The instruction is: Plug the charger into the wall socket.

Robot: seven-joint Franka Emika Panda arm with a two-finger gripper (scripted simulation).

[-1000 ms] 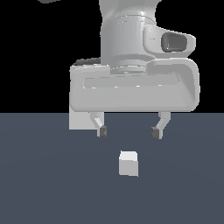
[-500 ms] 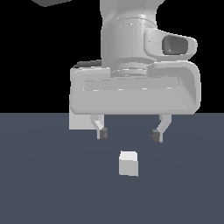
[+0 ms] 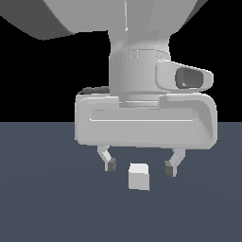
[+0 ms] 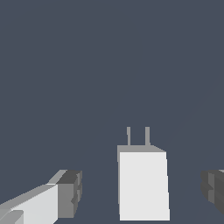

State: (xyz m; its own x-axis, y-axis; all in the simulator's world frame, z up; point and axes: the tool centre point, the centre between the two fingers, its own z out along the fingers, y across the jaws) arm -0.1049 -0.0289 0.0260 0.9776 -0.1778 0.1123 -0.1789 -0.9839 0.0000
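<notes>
The pincer has dropped lower, fingers now flanking the charger.

no readable text, labels, brands, numbers or signs in either view. charger faces plain white-grey; gripper housing plain grey; floor unmarked dark slate.

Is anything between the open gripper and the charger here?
Nothing visible. The charger sits on bare floor between the gripper's spread fingers, with clear gaps on both sides in the wrist view. The socket is not in either view.
</notes>
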